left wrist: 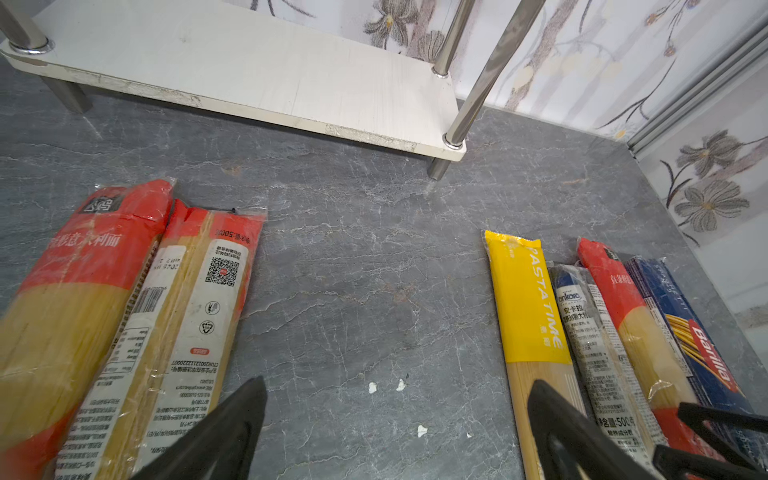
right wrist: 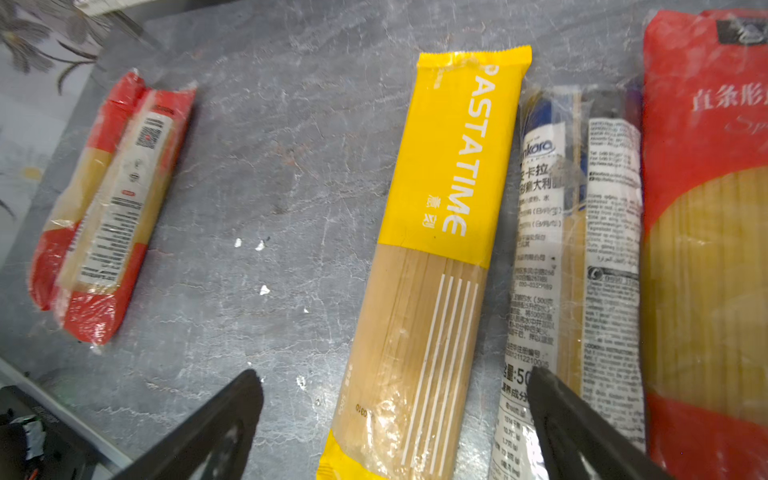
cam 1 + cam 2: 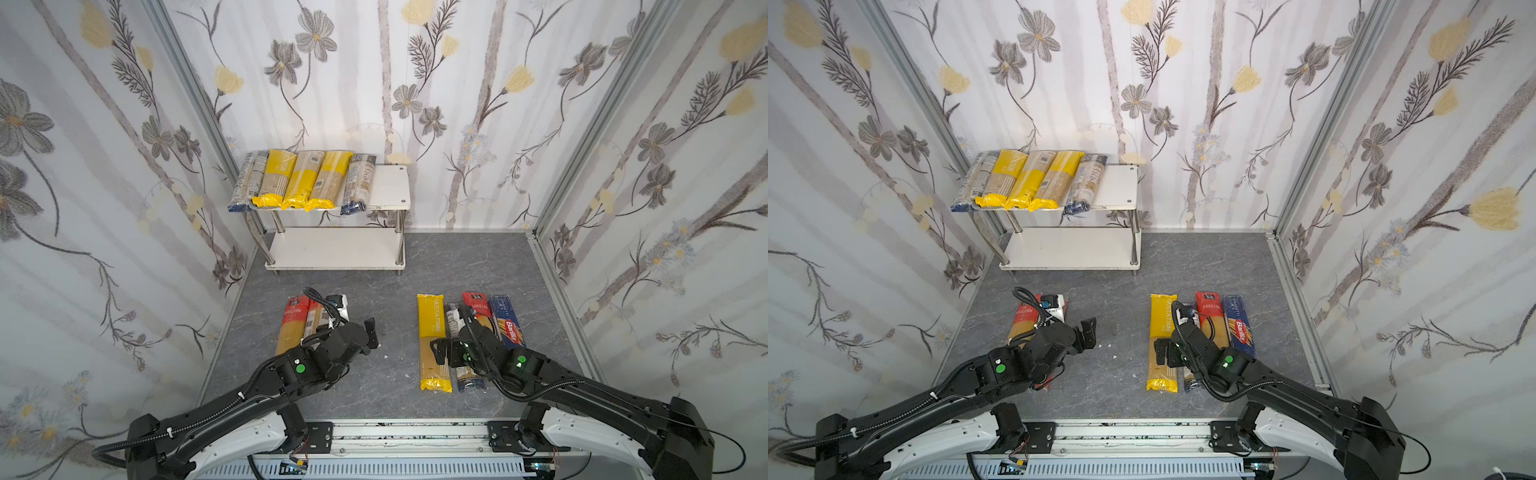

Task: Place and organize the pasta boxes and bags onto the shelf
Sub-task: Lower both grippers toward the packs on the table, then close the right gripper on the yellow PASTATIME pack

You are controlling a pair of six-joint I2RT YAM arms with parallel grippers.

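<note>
On yellow pack (image 2: 436, 257): "PASTA TIME"

A yellow "PASTA TIME" spaghetti pack (image 2: 440, 249) lies flat on the grey marbled desk (image 2: 270, 145). Just beside it, parallel, lies a clear dark-blue-ended spaghetti pack (image 2: 582, 249), and beyond that a red-ended spaghetti pack (image 2: 706, 208). On the yellow pack's other side, well apart, two red-ended packs (image 2: 112, 208) lie pressed together, with white crumbs (image 2: 262, 289) between. The right tool (image 2: 395, 374) hangs over the yellow pack, black fingers (image 2: 216, 428) spread wide.
</note>
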